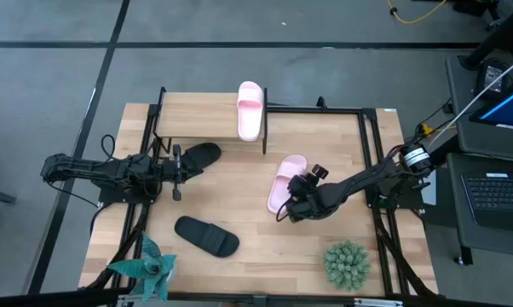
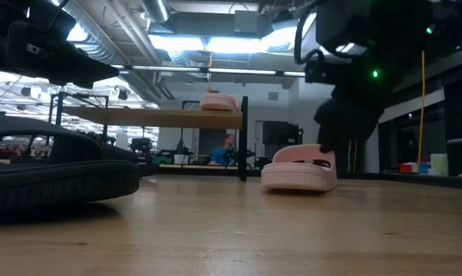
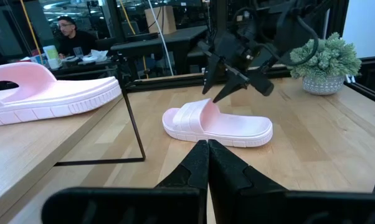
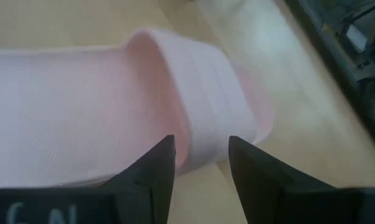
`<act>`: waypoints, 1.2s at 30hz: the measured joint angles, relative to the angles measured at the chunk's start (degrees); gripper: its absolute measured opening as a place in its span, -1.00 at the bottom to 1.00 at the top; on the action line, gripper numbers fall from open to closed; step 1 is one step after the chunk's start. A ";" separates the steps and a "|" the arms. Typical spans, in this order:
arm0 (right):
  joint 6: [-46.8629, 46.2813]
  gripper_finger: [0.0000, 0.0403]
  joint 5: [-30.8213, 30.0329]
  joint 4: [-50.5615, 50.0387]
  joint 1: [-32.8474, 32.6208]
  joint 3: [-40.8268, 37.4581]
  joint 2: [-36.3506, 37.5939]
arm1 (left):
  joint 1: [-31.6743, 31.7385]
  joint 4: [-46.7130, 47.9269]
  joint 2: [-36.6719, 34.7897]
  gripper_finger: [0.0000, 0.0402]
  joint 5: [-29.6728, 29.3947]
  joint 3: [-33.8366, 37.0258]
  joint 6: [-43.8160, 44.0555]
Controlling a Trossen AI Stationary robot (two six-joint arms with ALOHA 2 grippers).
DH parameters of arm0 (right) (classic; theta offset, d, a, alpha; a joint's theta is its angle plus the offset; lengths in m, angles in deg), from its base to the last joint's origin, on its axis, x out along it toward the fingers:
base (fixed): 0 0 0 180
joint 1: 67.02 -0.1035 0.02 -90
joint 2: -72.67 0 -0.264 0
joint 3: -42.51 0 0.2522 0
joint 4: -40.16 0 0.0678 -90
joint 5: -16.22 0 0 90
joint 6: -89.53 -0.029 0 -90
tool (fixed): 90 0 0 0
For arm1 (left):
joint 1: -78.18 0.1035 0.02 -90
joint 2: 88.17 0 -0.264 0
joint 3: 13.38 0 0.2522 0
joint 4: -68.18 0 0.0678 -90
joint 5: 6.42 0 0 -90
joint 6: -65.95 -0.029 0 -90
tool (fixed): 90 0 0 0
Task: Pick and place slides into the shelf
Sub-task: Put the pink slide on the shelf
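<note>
Black slide (image 1: 207,236) lies near the bench's (image 1: 256,256) front edge, its mate (image 1: 198,156) beside the idle left end effector (image 1: 177,171), fingers pressed together. One pink slide (image 1: 250,110) sits on the shelf (image 1: 197,116); three remain. Right end effector (image 1: 292,205), spread, straddles the other pink slide's (image 1: 285,181) strap mid-bench.

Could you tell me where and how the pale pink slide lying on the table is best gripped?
Probably by its wide arched strap, from above. The pale pink foam slide lies flat, sole down, on the wooden table, so the strap is the one raised part fingers can straddle. The right hand is already over it, open, with the strap's edge between its fingers.
</note>
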 joint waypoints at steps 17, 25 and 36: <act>0.34 -0.32 -1.32 4.44 4.14 -3.45 0.02 | 0.00 0.00 0.00 -1.00 0.01 0.00 0.00; 0.37 -0.40 -1.49 4.44 4.27 -3.44 0.02 | 0.01 0.02 0.00 -1.00 0.01 0.00 0.02; 0.20 -0.64 -1.63 6.42 4.27 -3.42 0.02 | 0.01 0.02 0.00 -1.00 0.01 0.00 0.18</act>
